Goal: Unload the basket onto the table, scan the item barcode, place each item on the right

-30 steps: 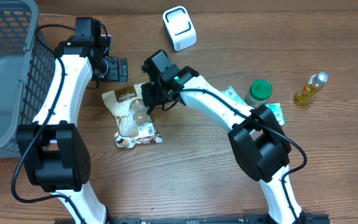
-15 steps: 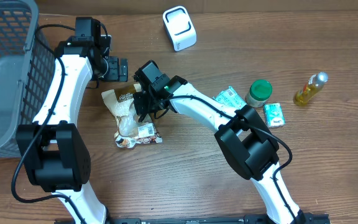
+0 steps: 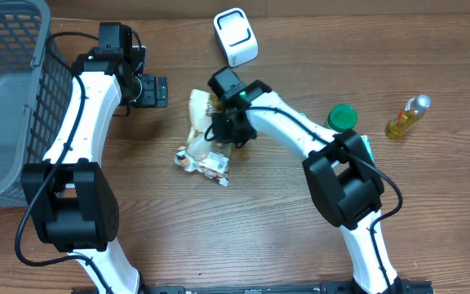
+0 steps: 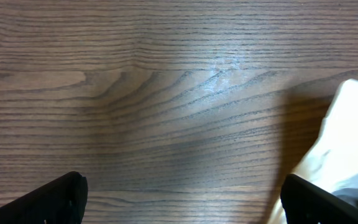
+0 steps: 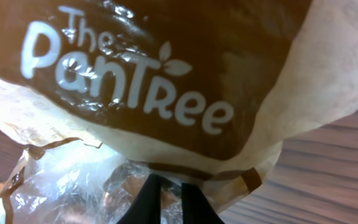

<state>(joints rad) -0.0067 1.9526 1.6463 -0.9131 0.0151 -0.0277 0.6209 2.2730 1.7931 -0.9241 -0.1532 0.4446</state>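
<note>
Right gripper (image 3: pixel 223 131) is pinched nearly closed on the clear plastic of the snack bag (image 3: pixel 203 140), thin film between its fingertips (image 5: pixel 166 198) just under the brown "The PanTree" label. Bag sits mid-table, near and front of the white scanner (image 3: pixel 236 37), slanted, with its white label end toward the front edge; can't tell if that end touches the table (image 3: pixel 243 220). Left gripper (image 3: pixel 155 91) is spread wide over bare wood beside the basket (image 3: pixel 6 49), gripping nothing.

Brown wood-grain table (image 3: pixel 243 237), dark streaks; pale glare patch (image 4: pixel 222 65), seemingly overhead light.
</note>
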